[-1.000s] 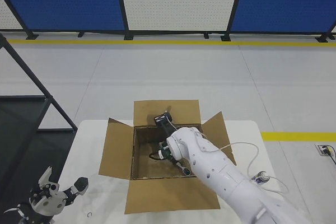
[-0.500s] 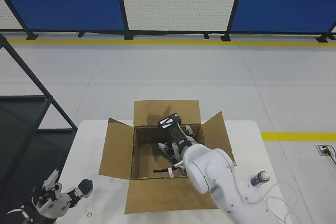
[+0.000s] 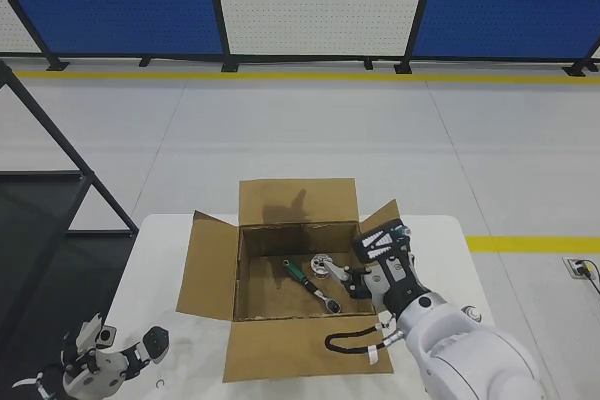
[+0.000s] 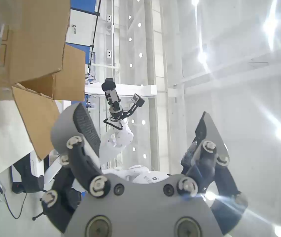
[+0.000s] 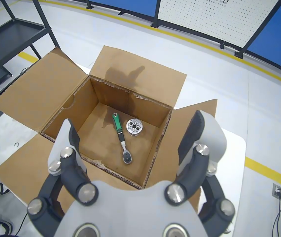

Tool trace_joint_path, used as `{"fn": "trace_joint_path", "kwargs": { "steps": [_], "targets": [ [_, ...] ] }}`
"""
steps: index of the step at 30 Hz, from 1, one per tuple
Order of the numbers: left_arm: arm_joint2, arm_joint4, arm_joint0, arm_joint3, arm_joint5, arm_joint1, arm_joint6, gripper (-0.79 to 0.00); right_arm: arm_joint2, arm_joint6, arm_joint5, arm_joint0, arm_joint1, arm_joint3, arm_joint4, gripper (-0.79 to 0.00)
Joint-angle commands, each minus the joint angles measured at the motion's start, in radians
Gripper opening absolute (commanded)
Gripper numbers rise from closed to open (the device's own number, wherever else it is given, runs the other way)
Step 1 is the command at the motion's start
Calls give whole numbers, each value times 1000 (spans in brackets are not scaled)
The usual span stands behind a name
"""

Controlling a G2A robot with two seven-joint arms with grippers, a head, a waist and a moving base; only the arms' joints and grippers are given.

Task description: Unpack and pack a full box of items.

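Observation:
An open cardboard box (image 3: 212,268) stands mid-table with all flaps folded out. On its floor lie a green-handled ratchet wrench (image 3: 311,284) (image 5: 120,138) and, beside it, a round metal part (image 3: 324,265) (image 5: 134,127). My right gripper (image 3: 366,262) (image 5: 134,122) hangs open and empty above the box's right side, looking down into it. Near the table's front left corner my left gripper (image 3: 122,338) (image 4: 141,114) is open and empty, pointing upward, with the box flaps (image 4: 31,38) beside it.
A small metal ring (image 3: 158,383) (image 5: 16,145) lies on the white table (image 3: 160,300) left of the front flap. A small can (image 3: 470,313) stands right of the box, close to my right arm. A black shelf cart (image 3: 30,230) is left of the table.
My right gripper has risen out of the box and swung to its right side, uncovering the wrench and metal part. The left gripper has drifted slightly toward the table's front edge.

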Motion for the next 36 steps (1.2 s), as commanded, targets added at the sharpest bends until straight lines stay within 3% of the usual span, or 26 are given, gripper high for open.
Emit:
{"fn": "trace_joint_path", "kwargs": {
  "steps": [1,8,11,19,26,31,36],
  "targets": [
    [0,0,0,0,0,0,0,0,0,0,0,0,0,0,0,0],
    [0,0,0,0,0,0,0,0,2,-15,0,-8,0,4,13,0],
    [0,0,0,0,0,0,0,0,55,-58,-26,-34,4,-23,50,0],
    [0,0,0,0,0,0,0,0,410,-103,-140,-230,33,-178,166,0],
    [0,0,0,0,0,0,0,0,722,-155,-233,-425,47,-175,275,0],
    [0,0,0,0,0,0,0,0,843,-192,-285,-533,51,-79,307,0],
    [0,0,0,0,0,0,0,0,874,-189,-380,-568,62,64,330,0]
  ]
}}
